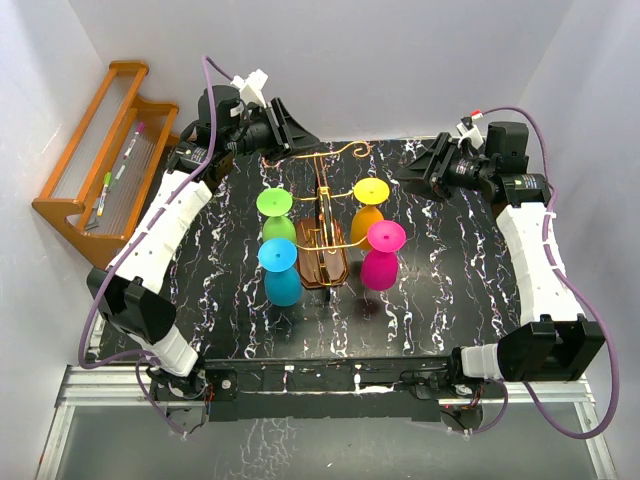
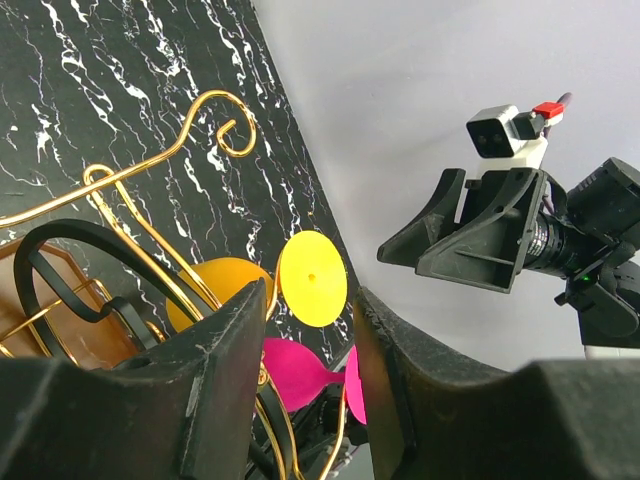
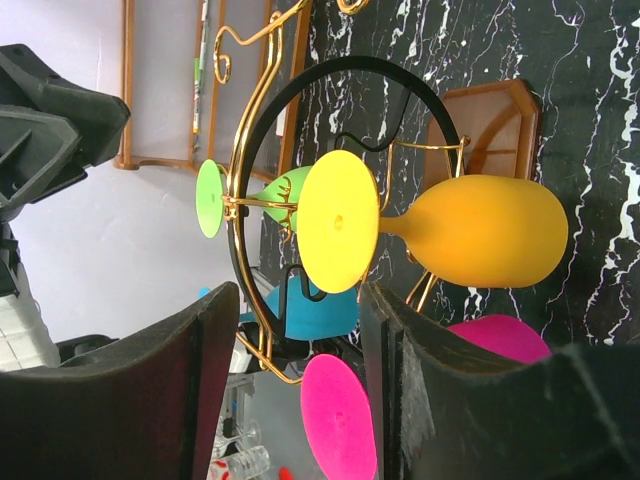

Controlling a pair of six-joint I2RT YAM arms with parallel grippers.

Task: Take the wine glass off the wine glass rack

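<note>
The wine glass rack, with a brown violin-shaped base and gold wire arms, stands mid-table. Several coloured glasses hang upside down on it: green, blue, orange with a yellow foot and pink. My left gripper is open and empty, at the top of the rack, just left of its middle. My right gripper is open and empty, just to the right of the orange glass. In the right wrist view the yellow foot lies just beyond my open fingers. In the left wrist view my gripper faces the yellow foot and the pink glass.
An orange-brown slatted shelf with pens on it leans at the far left, off the black marble tabletop. White walls close in the back and sides. The right gripper shows across from the left wrist camera.
</note>
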